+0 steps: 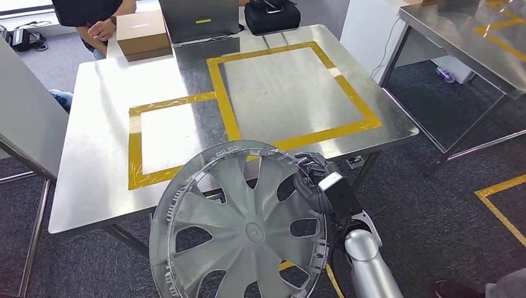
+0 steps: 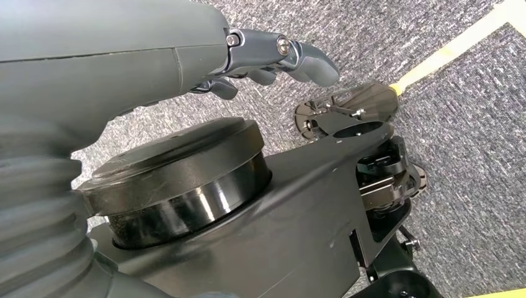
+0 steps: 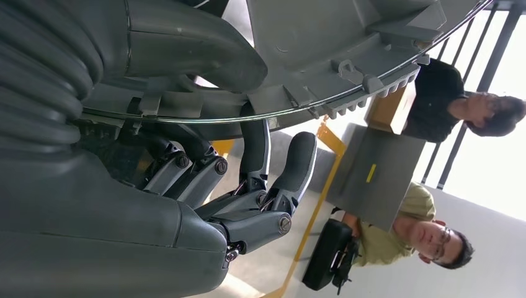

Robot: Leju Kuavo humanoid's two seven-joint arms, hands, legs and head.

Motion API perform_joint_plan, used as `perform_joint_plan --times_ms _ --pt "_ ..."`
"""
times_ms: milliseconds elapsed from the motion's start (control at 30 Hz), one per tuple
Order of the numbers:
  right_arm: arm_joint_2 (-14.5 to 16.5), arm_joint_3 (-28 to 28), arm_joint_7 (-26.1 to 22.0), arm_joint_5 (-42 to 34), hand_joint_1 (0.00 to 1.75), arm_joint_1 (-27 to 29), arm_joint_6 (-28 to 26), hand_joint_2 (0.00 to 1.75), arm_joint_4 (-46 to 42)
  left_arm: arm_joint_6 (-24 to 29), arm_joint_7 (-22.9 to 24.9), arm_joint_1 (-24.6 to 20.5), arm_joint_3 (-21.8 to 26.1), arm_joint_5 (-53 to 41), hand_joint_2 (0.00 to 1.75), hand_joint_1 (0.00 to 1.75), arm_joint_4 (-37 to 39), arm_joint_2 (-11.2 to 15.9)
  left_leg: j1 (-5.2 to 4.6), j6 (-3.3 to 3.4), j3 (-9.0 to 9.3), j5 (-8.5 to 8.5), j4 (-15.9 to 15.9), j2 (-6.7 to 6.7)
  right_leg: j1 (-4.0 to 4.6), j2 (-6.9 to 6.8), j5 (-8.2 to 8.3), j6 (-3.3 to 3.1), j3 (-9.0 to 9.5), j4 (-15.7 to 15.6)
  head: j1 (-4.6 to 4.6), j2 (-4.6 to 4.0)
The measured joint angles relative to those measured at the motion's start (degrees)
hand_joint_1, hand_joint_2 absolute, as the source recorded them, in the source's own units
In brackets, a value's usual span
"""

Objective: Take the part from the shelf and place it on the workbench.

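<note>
The part is a silver wheel cover (image 1: 242, 226) with curved spokes. It hangs tilted just in front of the near edge of the steel workbench (image 1: 99, 124). My right hand (image 1: 312, 177) grips its right rim, with the thumb and fingers (image 3: 267, 180) wrapped around the toothed edge (image 3: 347, 68). The bench top carries a large yellow-taped square (image 1: 291, 93) and a smaller taped rectangle (image 1: 170, 139), both with nothing in them. My left hand (image 2: 248, 56) hangs over grey carpet, its fingers loosely extended and holding nothing.
At the bench's far edge stand a cardboard box (image 1: 142, 34), a grey laptop (image 1: 198, 22) and a black bag (image 1: 271, 15). A person (image 1: 93, 15) sits behind the box. Another steel table (image 1: 471, 31) stands at the right, a grey panel (image 1: 25, 118) at the left.
</note>
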Motion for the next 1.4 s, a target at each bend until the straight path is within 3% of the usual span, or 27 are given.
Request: perform_joint_plan --times_ms 67,100,167,233,267,300,367,433,500,533,600,633,667,700,767,800,833,900,933,967,1033,1100,1233,1267,1300,1367,1400 --pt "0.0 0.0 -0.1 0.0 1.75 0.0 0.0 1.75 0.1 0.0 0.0 0.1 0.0 0.0 1.75 0.0 0.0 0.0 0.3 0.79 0.86 -0.53 -0.4 -0.03 -0.11 0.02 -0.43 0.4 -0.79 2.1 0.13 0.0" --pt "0.0 0.0 -0.1 0.0 1.75 -0.1 0.1 1.75 0.1 0.0 0.0 0.1 0.0 0.0 1.75 0.0 0.0 -0.1 0.41 1.0 1.37 -0.71 -0.4 -0.03 -0.2 0.02 -1.43 0.59 -1.99 4.3 0.2 0.0" --pt "0.0 0.0 -0.2 0.0 1.75 -0.1 0.1 1.75 0.2 0.0 0.0 0.2 0.0 0.0 1.75 0.0 0.0 -0.1 0.56 1.02 1.98 -1.17 -0.4 0.0 -0.35 0.05 -4.24 1.03 -6.08 11.1 0.35 0.0" --pt "0.0 0.0 -0.2 0.0 1.75 0.1 0.1 1.75 0.3 0.0 0.1 0.4 0.0 0.0 1.75 0.0 0.0 -0.2 0.83 0.56 2.84 -1.9 -0.4 0.0 -0.62 0.03 -5.39 1.53 -9.89 16.0 0.37 0.0" --pt "0.0 0.0 -0.2 0.0 1.75 0.1 0.1 1.75 0.4 0.0 0.1 0.5 0.0 0.0 1.75 0.0 0.0 -0.2 1.09 0.16 3.49 -2.37 -0.4 0.0 -0.8 -0.01 -4.66 1.78 -10.39 15.6 0.37 0.0" --pt "0.0 0.0 -0.2 0.0 1.75 0.2 0.1 1.75 0.4 0.0 0.1 0.6 0.0 0.0 1.75 0.0 0.0 -0.3 1.43 -0.29 4.31 -2.93 -0.3 -0.01 -1.0 -0.1 -3.16 2.09 -9.81 13.1 0.37 0.0" --pt "0.0 0.0 -0.2 0.0 1.75 0.1 0.1 1.75 0.5 0.0 0.1 0.7 0.0 0.0 1.75 0.0 0.0 -0.3 2.02 -1.38 5.91 -4.38 -0.3 0.03 -1.38 -0.85 1.27 2.57 -7.17 5.2 0.61 0.0" --pt "-0.1 0.0 -0.2 0.0 1.75 0.1 0.1 1.75 0.7 0.0 0.1 0.6 0.1 0.0 1.75 0.0 0.0 -0.4 2.16 -2.59 7.2 -5.67 -0.9 0.17 -1.2 -1.46 3.15 1.7 -5.62 0.7 1.04 0.0" --pt "-0.1 0.0 -0.2 0.0 1.75 0.1 0.1 1.75 0.8 0.0 0.1 0.6 0.1 0.1 1.75 0.0 0.0 -0.3 2.12 -3.82 8.26 -5.3 -1.3 0.24 -0.97 -1.22 2.58 0.06 -4.82 0.2 1.16 0.0" --pt "0.0 0.0 -0.3 0.1 1.75 0.1 0.1 1.75 0.8 0.0 0.0 0.6 0.1 0.2 1.75 0.0 0.0 -0.4 2.18 -4.25 8.1 -4.38 -0.3 0.2 -1.02 -1.01 2.59 -0.48 -4.16 0.0 0.97 0.0" --pt "0.0 0.0 -0.4 0.0 1.75 -0.1 0.0 1.75 0.9 0.1 -0.2 0.5 0.1 0.5 1.75 0.0 0.0 -0.4 2.3 -4.59 4.8 -2.03 5.7 -0.02 -1.03 -0.72 1.84 -1.59 -2.65 -0.5 0.52 0.0" --pt "0.1 0.0 -0.4 0.0 1.75 -0.1 0.0 1.75 0.9 0.2 -0.3 0.5 0.2 0.5 1.75 0.0 0.0 -0.4 2.27 -4.53 2.1 -2.14 9.6 -0.12 -0.95 -0.61 1.25 -2.04 -1.88 -0.8 0.26 0.0" --pt "0.1 0.0 -0.3 0.0 1.75 0.0 0.0 1.75 0.9 0.2 -0.3 0.5 0.2 0.5 1.75 0.0 0.0 -0.4 2.12 -4.4 -0.58 -3.66 12.8 -0.19 -0.8 -0.44 0.58 -2.37 -1.08 -0.9 0.09 0.0" --pt "0.1 0.0 -0.3 0.0 1.75 0.0 0.1 1.75 1.0 0.3 -0.4 0.6 0.2 0.5 1.75 0.0 0.0 -0.4 1.92 -4.21 -2.8 -6.39 14.7 -0.23 -0.61 -0.2 -0.12 -2.57 -0.23 -1.0 -0.05 0.0" --pt "0.1 0.0 -0.3 0.0 1.75 0.0 0.1 1.75 1.0 0.3 -0.4 0.9 0.2 0.5 1.75 0.0 0.0 -0.3 1.47 -3.64 -5.41 -11.08 14.5 -0.35 -0.15 0.42 -1.6 -2.76 1.66 -1.0 -0.34 0.0" --pt "0.1 0.0 -0.3 0.0 1.75 0.0 0.2 1.75 1.1 0.4 -0.4 1.0 0.2 0.5 1.75 0.0 0.0 -0.3 1.23 -3.23 -5.85 -10.95 12.7 -0.42 0.09 0.67 -2.33 -2.83 2.66 -1.0 -0.48 0.0" --pt "0.1 0.0 -0.3 0.0 1.75 0.0 0.2 1.75 1.2 0.4 -0.4 1.0 0.2 0.5 1.75 0.0 0.0 -0.3 0.97 -2.71 -5.86 -8.52 9.7 -0.5 0.33 0.83 -3.11 -2.89 3.61 -1.0 -0.61 0.0" --pt "0.1 0.0 -0.3 0.0 1.75 -0.1 0.2 1.75 1.3 0.5 -0.3 1.0 0.3 0.5 1.75 0.0 0.0 -0.2 0.28 -1.58 -5.42 -0.54 3.4 -0.82 0.72 1.22 -4.81 -2.77 4.94 -1.0 -0.69 0.0" --pt "0.2 0.0 -0.3 0.0 1.75 -0.2 0.2 1.75 1.4 0.5 -0.2 1.0 0.4 0.5 1.75 0.0 0.0 -0.2 -0.03 -1.17 -5.12 2.13 1.4 -0.98 0.82 1.41 -5.69 -2.54 5.39 -1.0 -0.67 0.0" --pt "0.3 0.0 -0.3 0.0 1.75 -0.3 0.2 1.75 1.4 0.6 -0.1 1.0 0.5 0.5 1.75 0.0 0.0 -0.2 -0.22 -0.81 -4.84 3.48 0.3 -1.11 0.88 1.62 -6.08 -2.21 5.87 -0.9 -0.67 0.0" --pt "0.5 0.0 -0.4 0.0 1.75 -0.4 0.3 1.75 1.4 0.6 0.0 0.9 0.5 0.5 1.75 0.0 0.0 -0.2 -0.21 -0.23 -3.63 3.82 -0.1 -1.11 0.89 1.7 -6.43 -1.61 6.78 -0.5 -0.7 0.0" --pt "0.5 0.0 -0.4 0.0 1.75 -0.6 0.3 1.75 1.5 0.6 -0.3 0.8 0.6 0.5 1.75 0.0 0.0 -0.2 -0.03 0.42 -2.51 4.22 -0.3 -1.12 0.85 1.22 -6.83 -1.12 5.83 2.3 -0.68 0.0" --pt "0.5 0.0 -0.3 0.0 1.75 -0.8 0.2 1.75 1.7 0.6 -0.8 0.7 0.6 0.6 1.75 0.0 0.0 -0.4 0.06 0.81 -1.54 2.76 -0.2 -1.16 0.54 0.51 -11.68 -0.07 -2.28 13.5 -0.57 0.0" --pt "0.5 0.0 -0.3 0.0 1.75 -0.8 0.2 1.75 1.8 0.6 -0.8 0.7 0.6 0.6 1.75 0.0 0.0 -0.4 0.06 0.75 -1.18 2.27 -0.1 -1.17 0.47 0.44 -11.8 0.01 -3.5 13.9 -0.57 0.0" --pt "0.4 0.0 -0.3 0.0 1.75 -0.8 0.2 1.75 1.8 0.6 -0.8 0.8 0.6 0.6 1.75 0.0 0.0 -0.4 0.07 0.66 -0.74 1.74 0.0 -1.19 0.42 0.37 -10.5 -0.02 -3.79 12.4 -0.56 0.0" --pt "0.4 0.0 -0.4 0.0 1.75 -0.8 0.2 1.75 1.9 0.7 -0.9 0.8 0.6 0.6 1.75 0.0 0.0 -0.4 0.11 0.32 0.24 0.65 0.3 -1.23 0.41 0.24 -5.05 -0.34 -2.33 5.8 -0.57 0.0" --pt "0.4 0.0 -0.4 0.0 1.75 -0.8 0.2 1.75 1.9 0.7 -1.0 0.8 0.6 0.6 1.75 0.0 0.0 -0.5 0.11 0.06 0.63 0.23 0.3 -1.27 0.6 0.18 -3.21 -0.6 -1.67 2.7 -0.54 0.0"
